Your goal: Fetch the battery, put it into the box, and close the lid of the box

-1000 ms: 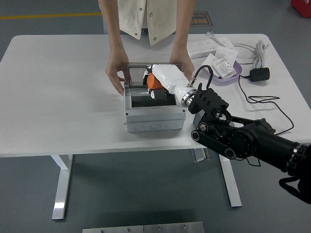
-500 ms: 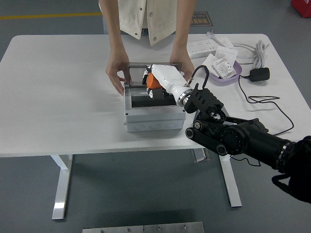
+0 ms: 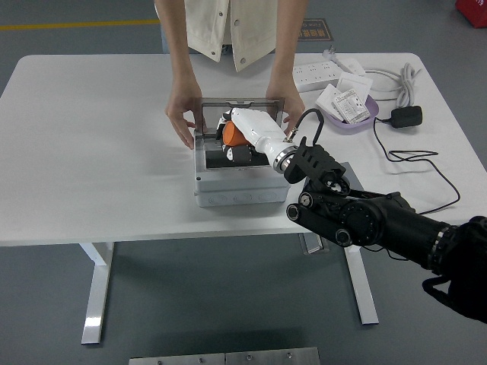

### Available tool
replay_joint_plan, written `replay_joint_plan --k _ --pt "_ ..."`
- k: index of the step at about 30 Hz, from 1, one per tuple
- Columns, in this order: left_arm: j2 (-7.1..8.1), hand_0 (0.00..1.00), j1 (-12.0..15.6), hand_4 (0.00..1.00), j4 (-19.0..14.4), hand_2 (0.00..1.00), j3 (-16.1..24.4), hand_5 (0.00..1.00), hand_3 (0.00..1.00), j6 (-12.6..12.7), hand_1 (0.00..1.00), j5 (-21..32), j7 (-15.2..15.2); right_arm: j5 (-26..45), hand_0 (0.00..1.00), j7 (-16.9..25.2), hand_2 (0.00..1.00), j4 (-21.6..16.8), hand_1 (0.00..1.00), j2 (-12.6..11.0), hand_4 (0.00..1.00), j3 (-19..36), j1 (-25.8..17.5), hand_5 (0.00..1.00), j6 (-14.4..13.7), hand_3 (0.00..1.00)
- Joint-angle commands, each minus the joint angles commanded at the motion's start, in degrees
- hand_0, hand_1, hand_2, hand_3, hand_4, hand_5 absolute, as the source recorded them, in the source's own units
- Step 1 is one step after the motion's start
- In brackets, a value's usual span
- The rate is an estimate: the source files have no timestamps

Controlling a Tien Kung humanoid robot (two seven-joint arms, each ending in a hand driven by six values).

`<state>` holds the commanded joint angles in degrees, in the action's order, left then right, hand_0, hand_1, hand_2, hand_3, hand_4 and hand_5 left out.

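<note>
A grey box (image 3: 240,190) stands open at the table's middle. Its lid (image 3: 240,101) stands upright at the back. A person at the far side holds the box's back corners with one hand on the left (image 3: 183,122) and one hand on the right (image 3: 293,114). My right hand (image 3: 230,146), white with a black forearm, reaches from the lower right down into the box. Its fingers are curled around an orange and black battery (image 3: 233,136), low inside the box. The fingertips are in view over the box wall. My left arm is out of view.
A white power strip (image 3: 316,74), a purple tray (image 3: 364,120) with packets, a black adapter (image 3: 407,115) with its cable and a white cord (image 3: 407,76) lie at the back right. The table's near edge is just in front of the box.
My right hand has moved left and down, deeper into the box, with the battery. The person's hands and the lid have stayed in place.
</note>
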<state>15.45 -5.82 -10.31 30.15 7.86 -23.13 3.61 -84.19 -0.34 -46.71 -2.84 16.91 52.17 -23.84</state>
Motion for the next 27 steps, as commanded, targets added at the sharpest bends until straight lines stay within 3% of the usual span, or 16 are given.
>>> replay_joint_plan --k 1,6,7,13,14,19,20,27 --pt "0.01 0.577 0.00 0.554 0.00 0.554 0.03 0.021 0.560 0.00 0.631 -0.03 0.02 0.14 0.172 0.17 0.413 0.01 0.278 0.08 0.134 0.01 -0.05 0.002 0.11 0.468" --pt "-0.02 0.577 -0.01 0.554 0.00 0.554 0.19 0.021 0.560 -0.01 0.631 -0.20 0.09 0.54 0.172 0.73 0.413 -0.16 0.278 0.24 0.134 0.31 -0.15 0.002 0.49 0.468" --pt "-0.04 0.577 0.02 0.551 0.00 0.554 0.31 0.017 0.560 -0.02 0.631 -0.33 0.16 0.61 0.348 0.85 0.529 -0.25 0.449 0.25 0.420 0.44 -0.14 0.199 0.59 0.655" --pt "-0.02 0.577 0.06 0.551 0.00 0.554 0.96 0.017 0.560 -0.02 0.631 -1.07 0.50 0.86 0.348 1.43 0.529 -0.54 0.449 0.26 0.420 1.03 -0.07 0.199 0.93 0.655" --pt "0.00 0.577 0.05 0.551 0.00 0.554 0.98 0.016 0.560 0.00 0.630 -1.10 0.51 0.90 0.573 1.51 0.602 -0.57 0.559 0.26 0.587 1.09 -0.06 0.229 0.93 0.686" --pt "0.01 0.577 -0.10 0.551 0.00 0.554 0.51 0.016 0.560 0.03 0.630 -0.66 0.33 1.28 0.573 1.75 0.602 -0.54 0.559 0.25 0.587 1.16 -0.08 0.229 1.00 0.686" --pt "-0.01 0.577 -0.12 0.551 0.00 0.554 0.37 0.016 0.559 0.03 0.630 -0.53 0.29 1.34 0.760 1.77 0.613 -0.52 0.623 0.24 0.756 1.17 -0.10 0.389 1.02 0.697" --pt "-0.14 0.577 -0.07 0.550 0.00 0.553 -0.01 0.016 0.558 0.00 0.630 -0.26 0.19 0.94 0.799 1.55 0.619 -1.28 0.638 -0.12 0.780 1.96 -0.43 0.406 1.23 0.707"
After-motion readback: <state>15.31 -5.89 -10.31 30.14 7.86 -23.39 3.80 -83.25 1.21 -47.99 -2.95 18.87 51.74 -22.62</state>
